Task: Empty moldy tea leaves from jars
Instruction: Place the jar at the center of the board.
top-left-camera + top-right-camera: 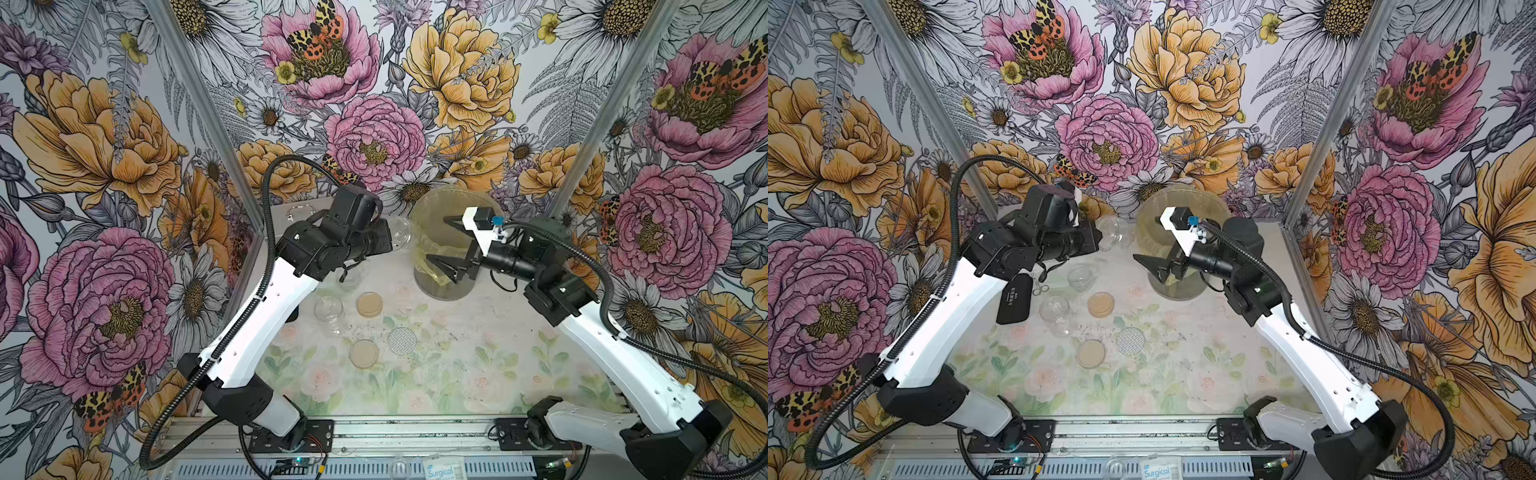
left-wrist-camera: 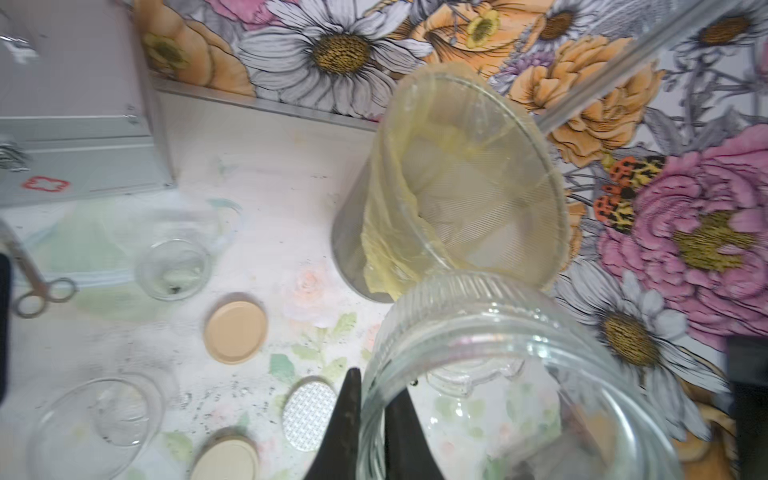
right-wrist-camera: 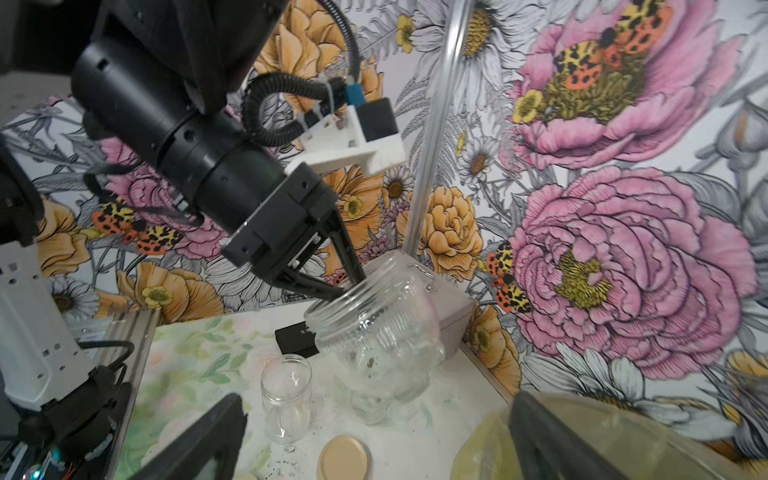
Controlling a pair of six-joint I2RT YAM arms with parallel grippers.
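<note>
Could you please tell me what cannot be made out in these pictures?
- Left pincer: in both top views its own wrist hides its grip on the held jar.
- Bin bottom: in both top views the yellow bag and right pincer hide it.
- Leftovers in the held jar: blurred and edge-cropped in the left wrist view.

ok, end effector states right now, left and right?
left end effector: closed on the rim of a jar.
right end effector: open, holding nothing.
</note>
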